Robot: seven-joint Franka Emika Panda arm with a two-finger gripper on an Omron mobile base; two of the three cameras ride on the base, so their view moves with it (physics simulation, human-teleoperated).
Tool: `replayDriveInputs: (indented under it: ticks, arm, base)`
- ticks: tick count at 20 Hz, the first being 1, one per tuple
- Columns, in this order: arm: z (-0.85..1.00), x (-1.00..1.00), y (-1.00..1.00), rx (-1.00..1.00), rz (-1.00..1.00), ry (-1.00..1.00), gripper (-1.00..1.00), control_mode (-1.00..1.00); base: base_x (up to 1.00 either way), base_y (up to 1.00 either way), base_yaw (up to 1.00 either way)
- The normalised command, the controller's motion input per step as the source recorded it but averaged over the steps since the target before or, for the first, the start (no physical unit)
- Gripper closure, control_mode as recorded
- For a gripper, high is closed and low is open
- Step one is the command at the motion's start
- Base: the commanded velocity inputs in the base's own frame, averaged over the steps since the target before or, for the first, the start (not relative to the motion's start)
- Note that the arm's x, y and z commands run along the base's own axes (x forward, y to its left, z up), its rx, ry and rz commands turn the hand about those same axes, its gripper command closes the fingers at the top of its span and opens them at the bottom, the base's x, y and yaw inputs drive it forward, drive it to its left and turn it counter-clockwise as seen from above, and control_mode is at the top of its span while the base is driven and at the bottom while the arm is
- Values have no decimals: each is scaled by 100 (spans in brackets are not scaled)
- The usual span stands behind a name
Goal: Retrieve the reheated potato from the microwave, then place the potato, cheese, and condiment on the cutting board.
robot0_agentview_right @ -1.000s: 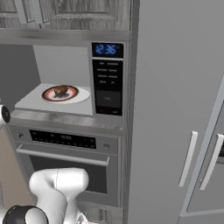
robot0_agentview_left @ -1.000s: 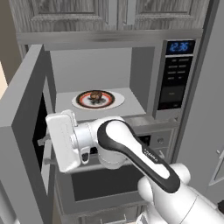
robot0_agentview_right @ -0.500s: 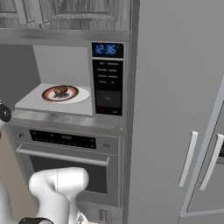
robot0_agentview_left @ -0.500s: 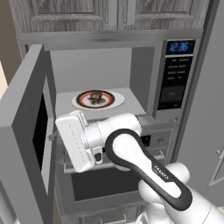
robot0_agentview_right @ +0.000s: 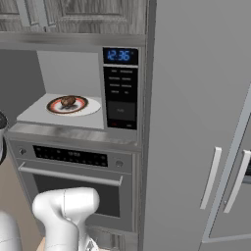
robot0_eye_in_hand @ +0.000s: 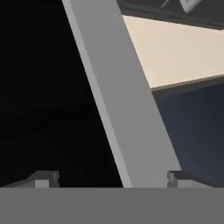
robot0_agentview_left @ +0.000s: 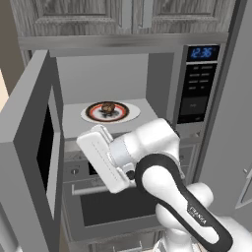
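The potato [robot0_agentview_left: 109, 107] sits in the middle of a red-rimmed plate [robot0_agentview_left: 127, 114] on the floor of the microwave [robot0_agentview_left: 197, 78], whose door [robot0_agentview_left: 29, 162] hangs swung wide to the left. A second ago the gripper [robot0_eye_in_hand: 113, 178] was already open beside the door's inner face; now its fingers [robot0_eye_in_hand: 43, 178] still stand wide apart with the door's grey edge running up between them, holding nothing, and the hand has rolled and moved right, away from the door, in front of the oven [robot0_agentview_right: 73, 181] below. So the door is released and the opening step looks finished; the cavity is clear for a reach to the potato. Cheese, condiment and board are outside these views, so those placements remain ahead.
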Motion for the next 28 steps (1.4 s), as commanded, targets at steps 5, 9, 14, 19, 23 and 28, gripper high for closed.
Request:
replayDriveInputs:
  ticks: [5,9,14,19,23,28]
  arm:
    - [2,7,-54,-29,-1,-9,-100,-100]
    - [2,9,-52,-25,-2,-7,-100,-100]
    - [0,11,-47,-23,-3,-13,-100,-100]
    - [0,17,-46,-18,-2,-8,-100,-100]
    - [-3,17,-41,-19,0,-20,-100,-100]
    - [-1,25,-31,-27,0,-26,-100,-100]
  base:
    - [0,0,0]
    - [0,0,0]
    - [0,0,0]
    - [0,0,0]
    - [0,0,0]
    - [0,0,0]
